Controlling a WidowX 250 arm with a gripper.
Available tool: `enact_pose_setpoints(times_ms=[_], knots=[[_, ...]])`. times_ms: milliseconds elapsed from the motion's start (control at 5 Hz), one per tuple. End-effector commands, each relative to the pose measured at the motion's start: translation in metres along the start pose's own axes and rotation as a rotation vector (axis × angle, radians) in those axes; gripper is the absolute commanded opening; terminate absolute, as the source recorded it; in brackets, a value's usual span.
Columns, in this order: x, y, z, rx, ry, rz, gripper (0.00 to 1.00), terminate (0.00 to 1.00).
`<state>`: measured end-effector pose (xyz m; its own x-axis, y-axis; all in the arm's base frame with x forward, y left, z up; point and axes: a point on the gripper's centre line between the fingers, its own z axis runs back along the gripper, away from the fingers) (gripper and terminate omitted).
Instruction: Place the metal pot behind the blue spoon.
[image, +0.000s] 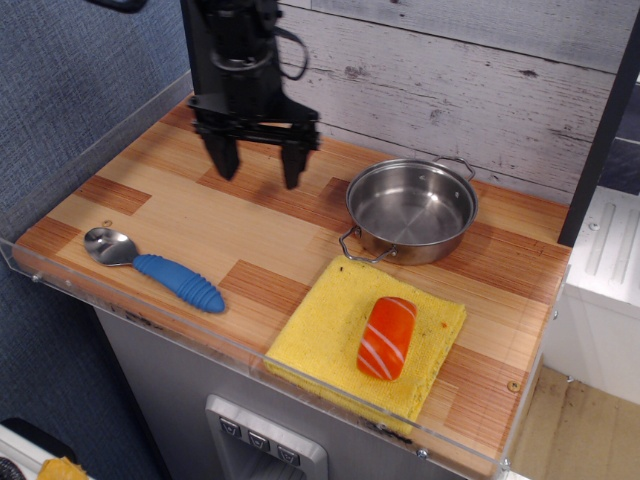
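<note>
observation.image: gripper (257, 166) hanging over the table's back edge near mid-length, fingers spread wide, gripping nothing. Pot (411, 209) sitting just to its right, toward the back right corner. Spoon (153, 267) lying along the front left edge. Yellow cloth (330, 330) with orange block (387, 336) resting at front right.
</note>
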<state>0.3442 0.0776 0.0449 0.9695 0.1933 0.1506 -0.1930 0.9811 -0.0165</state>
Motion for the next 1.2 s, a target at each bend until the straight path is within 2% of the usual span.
enact_pose_setpoints(times_ms=[0, 200, 400, 800, 1000], knots=[[0.021, -0.043, 0.038, -0.038, -0.115, -0.099, 1.0, 0.0], [0.023, -0.063, 0.033, -0.056, -0.103, -0.144, 1.0, 0.0], [0.023, -0.073, 0.02, -0.052, -0.065, -0.175, 1.0, 0.0], [0.02, -0.075, -0.007, -0.01, -0.003, -0.197, 1.0, 0.0], [0.021, -0.076, -0.016, 0.004, -0.006, -0.201, 1.0, 0.0]])
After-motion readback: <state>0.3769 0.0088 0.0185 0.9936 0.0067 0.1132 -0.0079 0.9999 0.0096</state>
